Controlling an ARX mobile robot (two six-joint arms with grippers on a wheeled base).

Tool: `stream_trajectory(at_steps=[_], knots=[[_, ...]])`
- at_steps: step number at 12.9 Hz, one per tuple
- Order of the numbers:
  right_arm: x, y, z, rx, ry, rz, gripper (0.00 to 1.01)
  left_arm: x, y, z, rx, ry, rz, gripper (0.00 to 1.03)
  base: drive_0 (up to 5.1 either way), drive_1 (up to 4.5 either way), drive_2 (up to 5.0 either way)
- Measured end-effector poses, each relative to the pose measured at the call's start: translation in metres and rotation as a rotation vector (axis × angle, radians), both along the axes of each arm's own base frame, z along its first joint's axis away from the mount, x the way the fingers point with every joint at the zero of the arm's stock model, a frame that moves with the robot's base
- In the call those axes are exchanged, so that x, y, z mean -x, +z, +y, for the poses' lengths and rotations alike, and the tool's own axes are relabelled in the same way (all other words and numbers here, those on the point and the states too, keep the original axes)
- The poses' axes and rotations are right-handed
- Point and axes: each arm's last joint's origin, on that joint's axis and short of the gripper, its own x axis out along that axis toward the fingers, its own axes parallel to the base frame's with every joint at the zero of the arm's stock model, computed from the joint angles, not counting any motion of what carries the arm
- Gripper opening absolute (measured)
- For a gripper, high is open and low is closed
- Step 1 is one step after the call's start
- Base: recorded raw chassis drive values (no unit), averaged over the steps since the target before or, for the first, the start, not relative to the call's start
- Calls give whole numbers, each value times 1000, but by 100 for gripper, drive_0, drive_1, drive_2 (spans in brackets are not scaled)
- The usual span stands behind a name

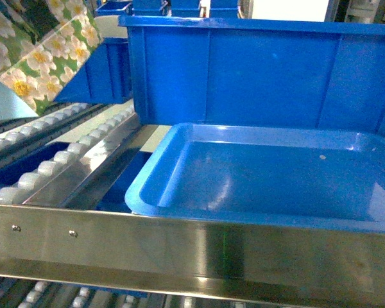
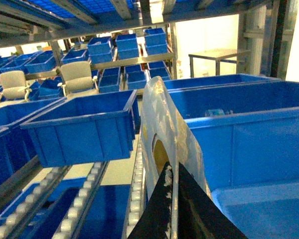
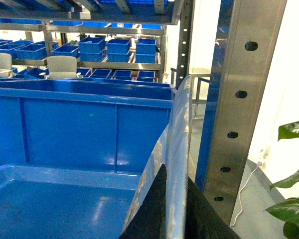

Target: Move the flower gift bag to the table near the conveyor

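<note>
Paper flower gift bag (image 2: 162, 124) pinched upright in left gripper (image 2: 173, 199); right gripper (image 3: 175, 209) clamps another bag (image 3: 177, 149).

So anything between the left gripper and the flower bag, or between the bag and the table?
Nothing at the grip: the left gripper is shut on the flower gift bag. A table shows far back, beyond blue bins, but the path to the table can't be judged. Close by are a blue bin on the bag's right and the roller rack below.
</note>
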Motion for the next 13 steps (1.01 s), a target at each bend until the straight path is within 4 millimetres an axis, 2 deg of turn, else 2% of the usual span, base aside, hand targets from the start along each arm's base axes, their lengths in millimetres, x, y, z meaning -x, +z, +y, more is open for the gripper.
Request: stream_trajectory(at_steps=[13], knots=[[0,0,0,0,-4,-4,3,-1,-1,0,4,-3,6,2,0,0,0]])
